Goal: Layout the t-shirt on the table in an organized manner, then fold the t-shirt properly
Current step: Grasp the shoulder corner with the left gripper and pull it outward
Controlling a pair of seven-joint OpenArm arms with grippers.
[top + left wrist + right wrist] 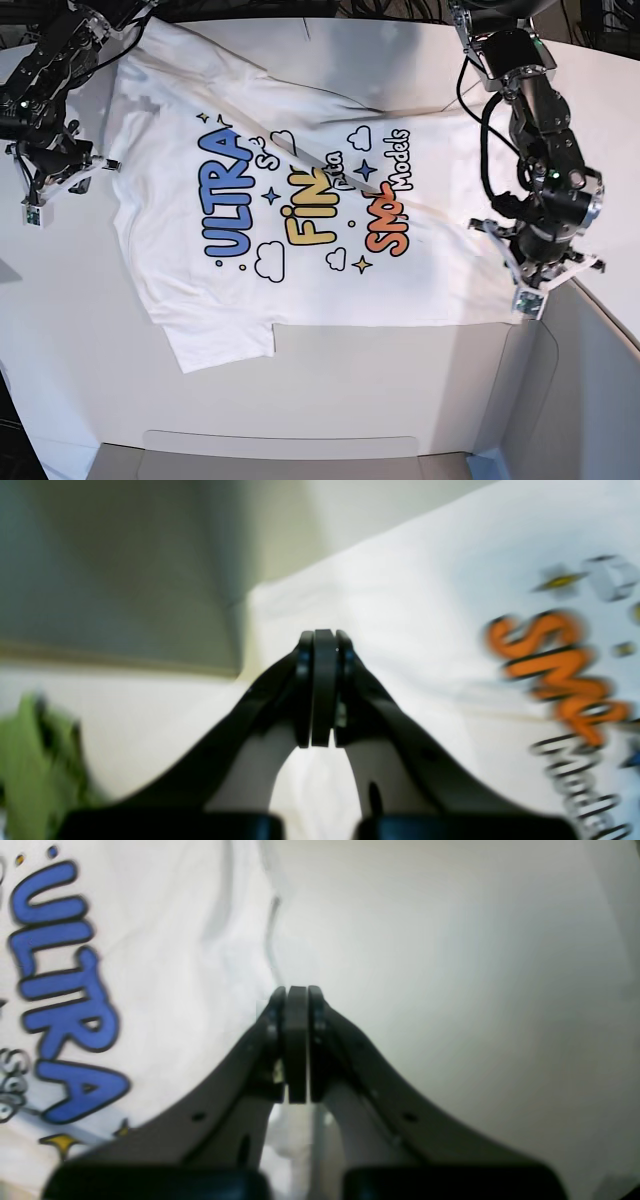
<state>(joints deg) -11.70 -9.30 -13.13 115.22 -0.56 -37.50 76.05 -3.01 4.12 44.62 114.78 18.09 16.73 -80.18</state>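
White printed t-shirt lies print-up on the white table, both black grippers pinched together high above its opposite sides.

The white short-sleeved cotton t-shirt (300, 210), lettered with blue "ULTRA", yellow "FINE" and orange "SMOL" among clouds and stars, is spread across the middle of the large smooth white tabletop (70, 330), mostly flat with creases. In the base view one sleeve sticks out at the lower left. The left gripper (324, 645) is in the air above the shirt's side near the orange lettering, jaws pressed together. The right gripper (296, 1000) has its jaws together too, high above the shirt's edge beside the blue "ULTRA". A blurred green object (35, 760) shows in the left wrist view.
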